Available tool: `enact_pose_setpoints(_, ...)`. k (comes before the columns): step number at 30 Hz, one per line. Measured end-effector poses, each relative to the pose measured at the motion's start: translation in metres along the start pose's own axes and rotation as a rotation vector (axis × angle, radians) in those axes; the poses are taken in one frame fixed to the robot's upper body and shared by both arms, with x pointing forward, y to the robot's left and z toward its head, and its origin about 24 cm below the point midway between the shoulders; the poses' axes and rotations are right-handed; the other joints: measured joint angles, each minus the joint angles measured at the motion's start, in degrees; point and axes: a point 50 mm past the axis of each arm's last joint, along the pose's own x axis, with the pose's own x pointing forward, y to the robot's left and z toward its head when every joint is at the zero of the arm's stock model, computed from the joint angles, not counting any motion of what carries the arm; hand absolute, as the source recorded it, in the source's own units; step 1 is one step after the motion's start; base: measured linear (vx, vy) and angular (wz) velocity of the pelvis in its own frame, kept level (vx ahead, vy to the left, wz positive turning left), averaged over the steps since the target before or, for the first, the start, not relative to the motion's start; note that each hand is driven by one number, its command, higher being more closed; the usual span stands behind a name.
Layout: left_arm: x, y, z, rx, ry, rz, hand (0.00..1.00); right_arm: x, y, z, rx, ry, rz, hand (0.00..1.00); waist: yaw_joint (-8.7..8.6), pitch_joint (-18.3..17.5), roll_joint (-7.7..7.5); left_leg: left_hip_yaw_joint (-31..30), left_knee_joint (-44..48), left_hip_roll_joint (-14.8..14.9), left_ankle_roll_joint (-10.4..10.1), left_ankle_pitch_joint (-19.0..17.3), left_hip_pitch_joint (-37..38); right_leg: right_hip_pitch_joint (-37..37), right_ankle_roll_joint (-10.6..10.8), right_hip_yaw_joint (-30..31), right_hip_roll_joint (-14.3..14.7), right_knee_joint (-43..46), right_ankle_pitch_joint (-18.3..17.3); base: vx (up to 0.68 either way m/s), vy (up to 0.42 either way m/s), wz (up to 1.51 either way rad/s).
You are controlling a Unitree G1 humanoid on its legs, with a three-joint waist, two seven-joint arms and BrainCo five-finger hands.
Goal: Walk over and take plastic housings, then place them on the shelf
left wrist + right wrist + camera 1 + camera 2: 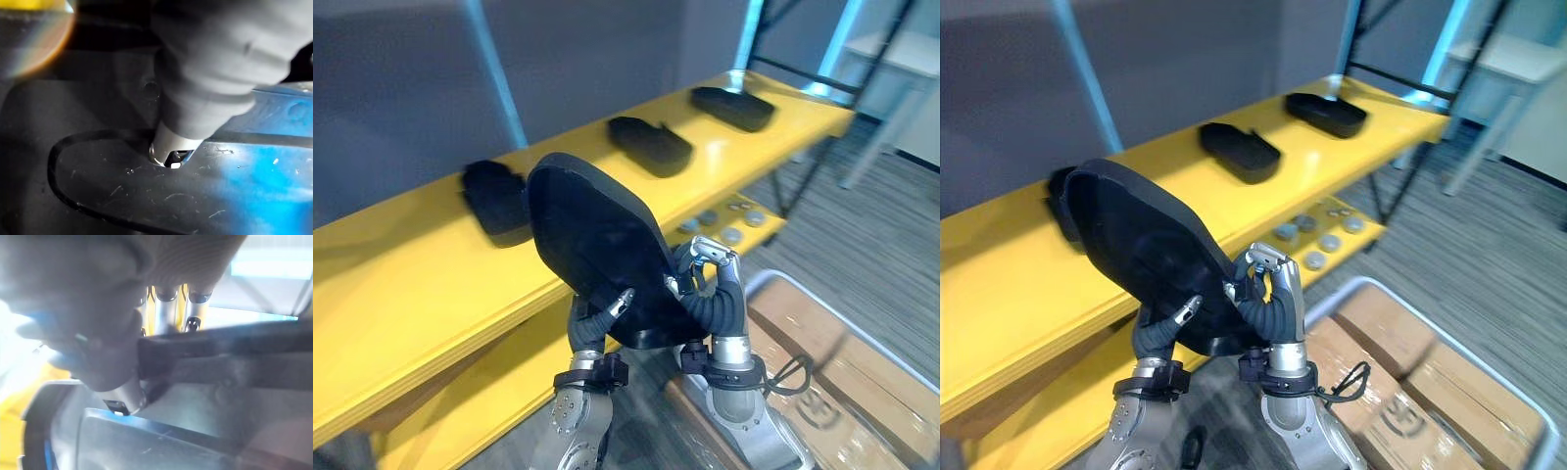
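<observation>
A large black plastic housing (597, 245) is held upright between both hands, just in front of the yellow shelf (411, 284). My left hand (592, 328) grips its lower left edge. In the left wrist view the thumb (176, 147) presses on the housing's scratched surface (146, 191). My right hand (713, 284) curls round the lower right edge, and its fingers (168, 313) pinch the rim (220, 347). Three more black housings lie on the shelf top: one at the left (497, 201) partly hidden behind the held one, one in the middle (651, 145), one at the right (734, 106).
Several small grey discs (720, 223) lie on the lower yellow shelf board. A metal-framed cart with cardboard boxes (842, 382) stands at the lower right. A white table (911, 59) and the black shelf frame stand at the far right, over grey striped carpet.
</observation>
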Motion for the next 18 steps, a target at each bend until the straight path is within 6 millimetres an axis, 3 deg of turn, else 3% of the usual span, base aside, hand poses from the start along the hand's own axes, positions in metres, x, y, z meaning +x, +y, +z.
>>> enact_pose_setpoints(1,-0.004,0.005,0.009,0.056,-0.052,0.021,1.0,-0.001,0.003,0.002,0.027,0.002,0.0,0.0,0.55,-1.61,-0.18,3.98,0.93,-0.16,-0.56,-0.24,-0.11,1.73,1.19,-2.27,-1.05,-2.28,0.19,0.17,0.099,0.99)
enact_pose_setpoints(3,-0.008,0.01,0.019,0.101,-0.106,0.047,1.0,-0.001,0.006,0.004,0.056,-0.001,0.018,0.0,0.93,-2.75,0.64,3.79,0.52,-1.08,-0.34,2.64,0.1,2.38,2.06,-2.44,-1.53,-2.4,-0.05,0.15,0.115,0.32)
enact_pose_setpoints(5,-0.018,0.021,0.037,0.202,-0.196,0.096,1.0,-0.002,0.017,0.007,0.142,0.028,0.046,0.0,1.31,-5.07,0.33,3.67,-0.88,-2.55,0.15,9.91,1.2,3.79,4.19,-2.67,-2.57,-2.47,0.5,0.22,0.107,0.09)
enact_pose_setpoints(6,-0.019,0.025,0.045,0.263,-0.238,0.11,1.0,-0.001,0.022,0.007,0.19,0.05,0.052,0.0,1.55,-5.92,-1.16,3.49,-1.43,-4.69,0.36,10.01,1.92,4.78,5.0,-3.82,-4.44,-2.19,1.0,0.33,0.129,0.22)
enact_pose_setpoints(7,-0.018,0.026,0.048,0.291,-0.258,0.113,1.0,0.0,0.024,0.007,0.209,0.058,0.053,0.0,1.64,-6.06,-1.68,3.11,-1.54,-5.73,0.7,9.82,2.26,5.24,5.08,-4.13,-5.32,-1.63,1.07,0.33,0.15,0.56)
enact_pose_setpoints(9,-0.018,0.03,0.055,0.372,-0.308,0.132,1.0,0.005,0.027,0.002,0.235,0.083,0.075,0.0,2.06,-6.25,-2.02,0.16,-1.59,-9.13,2.37,8.52,3.85,5.63,5.0,-6.62,-10.01,6.72,1.12,0.26,0.157,0.88)
enact_pose_setpoints(11,-0.017,0.034,0.059,0.419,-0.329,0.147,1.0,0.006,0.027,0.0,0.238,0.092,0.093,0.0,2.31,-6.15,-2.12,-2.93,-2.39,-11.38,3.24,7.61,6.15,5.16,2.83,-6.72,-14.81,18.17,2.55,0.26,0.189,1.02)
enact_pose_setpoints(12,-0.017,0.035,0.061,0.454,-0.342,0.153,1.0,0.007,0.024,-0.003,0.242,0.104,0.096,0.0,2.16,-6.02,-2.17,-5.38,-3.27,-12.52,3.87,7.11,8.22,3.88,-2.64,-5.62,-18.34,27.03,6.18,0.23,0.174,1.05)
enact_pose_setpoints(13,-0.016,0.038,0.065,0.48,-0.361,0.17,1.0,0.007,0.021,-0.006,0.275,0.127,0.092,0.0,2.06,-5.82,-2.11,-6.98,-3.73,-12.86,4.4,6.47,9.71,2.07,-7.13,-2.46,-19.77,33.07,9.0,0.21,0.149,1.02)
enact_pose_setpoints(14,-0.015,0.047,0.074,0.514,-0.401,0.236,1.0,0.007,0.014,-0.011,0.335,0.165,0.054,0.0,1.75,-5.61,-2.11,-8.63,-3.84,-12.92,4.95,5.55,10.44,-0.97,-4.81,2.94,-19.09,37.53,6.56,0.17,0.086,0.9)
enact_pose_setpoints(15,-0.014,0.067,0.086,0.565,-0.445,0.364,1.0,0.006,-0.003,-0.021,0.406,0.227,-0.053,0.0,0.87,-5.47,-1.98,-10.83,-3.75,-12.77,5.31,5.06,10.83,-5.49,-2.48,9.59,-16.05,39.89,2.23,0.18,0.062,0.93)
enact_pose_setpoints(18,-0.02,0.103,0.102,0.669,-0.471,0.565,1.0,-0.009,-0.054,-0.045,0.465,0.32,-0.266,0.0,-0.54,-3.91,-2.12,-15.34,-4.0,-13.3,5.46,4.45,13.13,-10.18,-0.45,17.82,-9.21,34.01,-2.55,0.11,0.01,0.84)
